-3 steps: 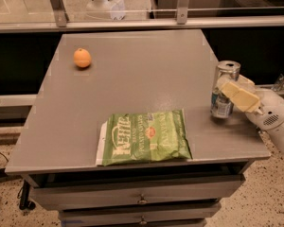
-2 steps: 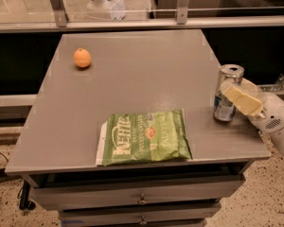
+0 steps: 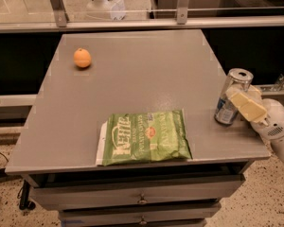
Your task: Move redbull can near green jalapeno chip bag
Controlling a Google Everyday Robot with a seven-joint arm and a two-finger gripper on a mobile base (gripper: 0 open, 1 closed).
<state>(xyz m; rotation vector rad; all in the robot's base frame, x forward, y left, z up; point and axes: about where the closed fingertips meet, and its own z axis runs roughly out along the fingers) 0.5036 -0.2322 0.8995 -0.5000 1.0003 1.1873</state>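
Gripper [image 3: 236, 100], cream-coloured, at the right edge of the table [image 3: 142, 74], reaching in from the white arm [image 3: 279, 131] at lower right, clamped on the can [image 3: 226, 110]: one finger [image 3: 248, 108] laid across its right side, the other hidden behind it. Can silver and blue, pull-tab top in sight, leaning with its top toward the right. Bag [image 3: 146, 137] lying flat at the front edge, white "Kettle" lettering up, left of the can and apart from it, bare tabletop between. Orange [image 3: 82, 57] alone toward the far left corner. Drawers [image 3: 142, 200] below the tabletop.
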